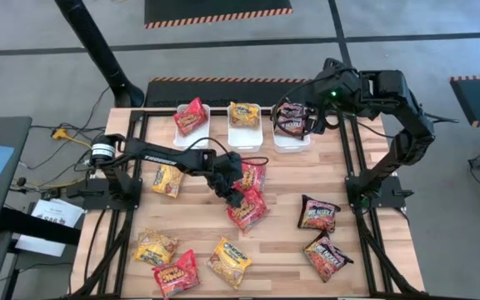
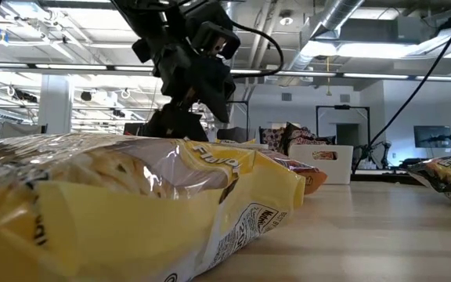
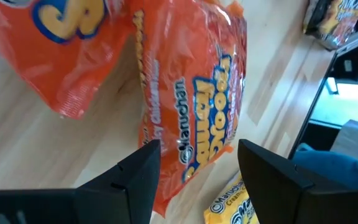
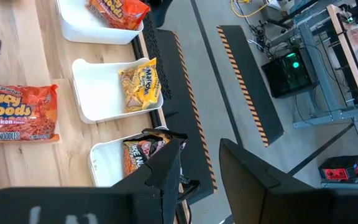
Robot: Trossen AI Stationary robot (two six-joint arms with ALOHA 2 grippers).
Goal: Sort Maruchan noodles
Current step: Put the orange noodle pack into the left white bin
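Several Maruchan noodle packets lie flat on the wooden table point(image 1: 365, 275). Two red ones point(image 1: 247, 210) point(image 1: 252, 175) are at the centre. Yellow ones point(image 1: 167, 179) point(image 1: 229, 261) and another red one point(image 1: 176, 273) lie left and near. Dark ones point(image 1: 318, 213) point(image 1: 327, 256) lie to the right. My left gripper point(image 1: 233, 197) point(image 3: 197, 163) is open, its fingers standing over a red packet point(image 3: 191, 106). My right gripper point(image 1: 311, 119) point(image 4: 201, 165) is open beside the right tub point(image 4: 104, 165), where a dark packet point(image 4: 143, 151) leans on the far wall.
Three white tubs stand in a row along the far edge. The left tub point(image 1: 182, 133) holds a red packet point(image 1: 192, 117) and the middle one point(image 1: 244, 137) a yellow packet point(image 1: 244, 113). A yellow packet point(image 2: 131, 204) fills the low view's foreground. Black frame rails border both sides.
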